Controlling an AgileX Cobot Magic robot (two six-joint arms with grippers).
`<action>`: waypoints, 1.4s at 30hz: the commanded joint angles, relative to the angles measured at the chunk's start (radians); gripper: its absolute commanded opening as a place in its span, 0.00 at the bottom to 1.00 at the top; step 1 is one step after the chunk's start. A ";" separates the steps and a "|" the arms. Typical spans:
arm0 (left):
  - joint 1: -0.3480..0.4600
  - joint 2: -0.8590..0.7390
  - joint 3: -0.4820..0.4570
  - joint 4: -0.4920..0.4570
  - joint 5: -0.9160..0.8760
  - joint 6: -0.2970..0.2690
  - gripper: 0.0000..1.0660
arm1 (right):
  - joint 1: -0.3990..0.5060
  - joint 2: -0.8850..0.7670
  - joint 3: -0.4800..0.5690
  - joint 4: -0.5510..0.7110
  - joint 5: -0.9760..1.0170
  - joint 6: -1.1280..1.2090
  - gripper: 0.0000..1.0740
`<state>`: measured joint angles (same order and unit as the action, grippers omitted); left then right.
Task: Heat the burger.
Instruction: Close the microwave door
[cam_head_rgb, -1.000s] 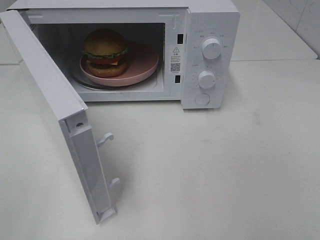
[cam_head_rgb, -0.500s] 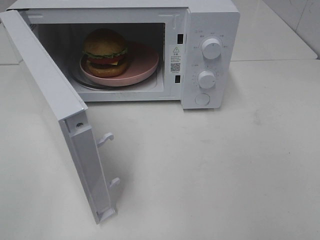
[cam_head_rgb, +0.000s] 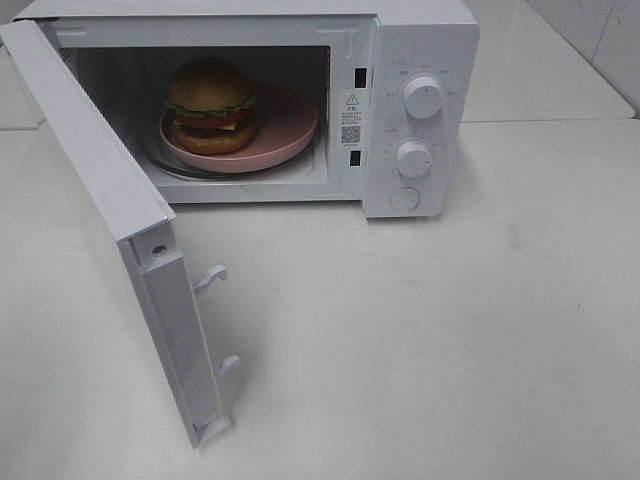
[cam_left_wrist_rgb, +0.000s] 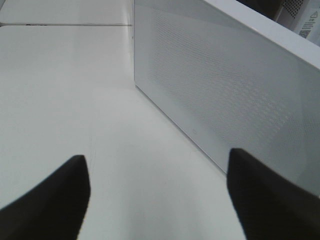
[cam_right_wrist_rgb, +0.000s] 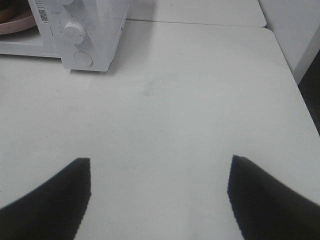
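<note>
Left gripper (cam_left_wrist_rgb: 157, 200) jaws spread wide, gripping nothing, beside the open microwave door (cam_left_wrist_rgb: 225, 85), right gripper (cam_right_wrist_rgb: 157, 200) equally spread above the white table (cam_right_wrist_rgb: 200, 100), burger (cam_head_rgb: 210, 100) on pink plate (cam_head_rgb: 288, 125) inside microwave (cam_head_rgb: 425, 40)

- Exterior high view: bright, even light from overhead; the white desk (cam_head_rgb: 450, 350) and white microwave (cam_head_rgb: 420, 40) have little contrast between them.
- Shadows are soft and pale: a thin band under the microwave's front and a faint shade beside the open door (cam_head_rgb: 130, 230).
- The cavity is dimmer, but the burger (cam_head_rgb: 210, 105) stays sharp, with a mild sheen on its bun.
- Left wrist view: the left gripper (cam_left_wrist_rgb: 157, 167) shows as black, soft-edged silhouettes, out of focus; the door's mesh looks grey and flat.
- Right wrist view: the right gripper (cam_right_wrist_rgb: 160, 167) is equally dark and blurred; the desk is bright, and faint smudges show on it.
</note>
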<state>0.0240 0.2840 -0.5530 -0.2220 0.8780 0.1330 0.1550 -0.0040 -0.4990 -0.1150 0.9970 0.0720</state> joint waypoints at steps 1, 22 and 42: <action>0.002 0.085 -0.004 -0.007 -0.078 -0.004 0.33 | -0.003 -0.027 0.001 -0.001 0.001 0.004 0.69; 0.002 0.437 0.166 -0.126 -0.648 0.250 0.00 | -0.003 -0.027 0.001 -0.001 0.001 0.004 0.69; -0.215 0.825 0.261 -0.052 -1.339 0.205 0.00 | -0.003 -0.027 0.001 -0.001 0.001 0.004 0.69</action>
<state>-0.1840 1.1010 -0.2920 -0.2840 -0.4300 0.3550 0.1550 -0.0040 -0.4990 -0.1150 0.9980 0.0720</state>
